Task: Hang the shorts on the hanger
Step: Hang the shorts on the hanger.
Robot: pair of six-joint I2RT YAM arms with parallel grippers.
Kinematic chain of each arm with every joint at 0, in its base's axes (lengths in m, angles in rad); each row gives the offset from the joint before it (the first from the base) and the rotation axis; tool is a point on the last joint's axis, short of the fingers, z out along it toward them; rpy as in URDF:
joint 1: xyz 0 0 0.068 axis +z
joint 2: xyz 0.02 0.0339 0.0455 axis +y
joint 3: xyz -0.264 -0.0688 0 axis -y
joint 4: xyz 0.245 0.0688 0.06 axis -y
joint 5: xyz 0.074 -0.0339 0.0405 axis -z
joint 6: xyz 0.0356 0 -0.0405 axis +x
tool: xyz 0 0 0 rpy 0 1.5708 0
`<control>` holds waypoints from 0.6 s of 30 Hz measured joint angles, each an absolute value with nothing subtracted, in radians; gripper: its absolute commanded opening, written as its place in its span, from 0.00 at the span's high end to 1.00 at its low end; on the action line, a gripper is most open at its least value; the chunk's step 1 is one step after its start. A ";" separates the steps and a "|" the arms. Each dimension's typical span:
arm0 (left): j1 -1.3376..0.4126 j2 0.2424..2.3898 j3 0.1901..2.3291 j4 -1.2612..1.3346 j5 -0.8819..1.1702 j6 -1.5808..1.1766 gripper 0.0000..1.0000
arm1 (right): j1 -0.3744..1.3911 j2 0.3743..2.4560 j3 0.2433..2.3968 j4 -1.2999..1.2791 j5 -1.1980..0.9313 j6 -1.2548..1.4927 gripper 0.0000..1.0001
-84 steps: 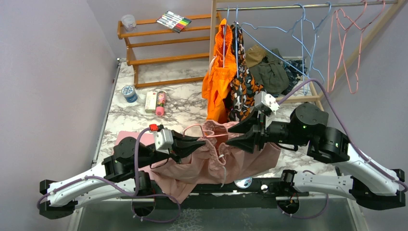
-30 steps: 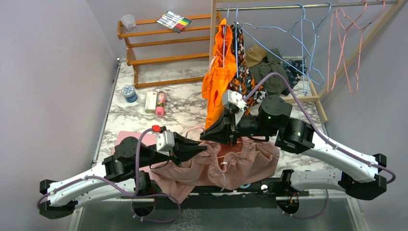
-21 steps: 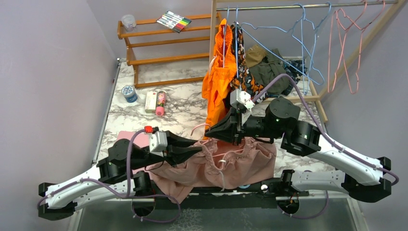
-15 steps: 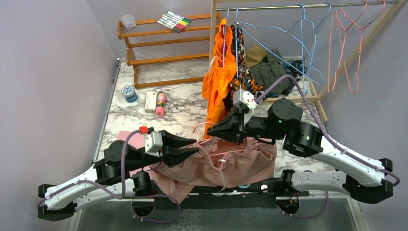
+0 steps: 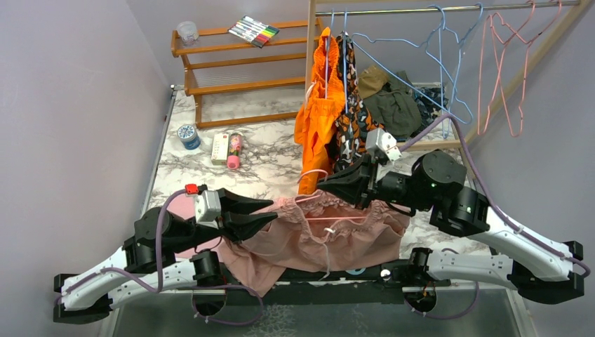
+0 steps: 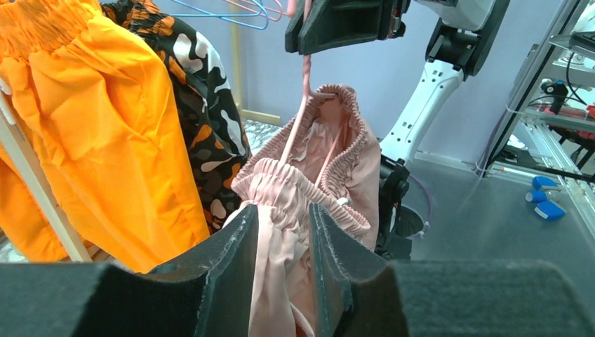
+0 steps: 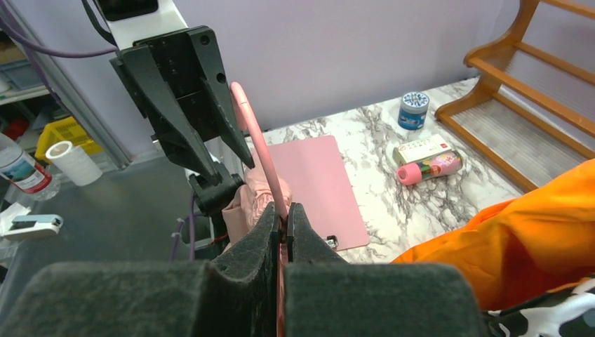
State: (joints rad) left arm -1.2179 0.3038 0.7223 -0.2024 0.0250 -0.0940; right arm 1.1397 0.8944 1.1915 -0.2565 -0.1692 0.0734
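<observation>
Waistband of shorts (image 6: 338, 144) at part-open left pincer (image 6: 282, 214); hanger (image 7: 257, 142) in clenched right pincer (image 7: 283, 210).

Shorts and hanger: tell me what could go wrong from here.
1. The right tool pinches only the thin hanger wire, so it could twist or slip as the fabric pulls.
2. The left tool is part open and doesn't grip the shorts' waistband; that may slip free, dropping the shorts.
3. The orange garment hangs close beside the right tool and could snag.
</observation>
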 measured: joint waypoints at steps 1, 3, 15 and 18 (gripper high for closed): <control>-1.217 0.303 0.729 -0.211 0.020 -0.094 0.61 | 1.140 0.887 1.192 -0.257 -0.165 0.073 0.99; -1.217 0.304 0.741 -0.224 0.011 -0.093 0.57 | 1.140 0.874 1.192 -0.258 -0.157 0.073 0.99; -1.217 0.493 0.895 -0.227 0.034 -0.007 0.55 | 1.140 0.846 1.181 -0.265 -0.150 0.082 0.99; -1.217 0.587 0.922 -0.226 0.065 0.022 0.58 | 1.140 0.847 1.175 -0.265 -0.150 0.086 0.99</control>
State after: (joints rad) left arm -1.2175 0.5865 0.9218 -0.2264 0.0647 0.0216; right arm 1.1397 0.8467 1.1748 -0.2646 -0.1505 0.0864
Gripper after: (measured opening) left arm 0.446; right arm 0.024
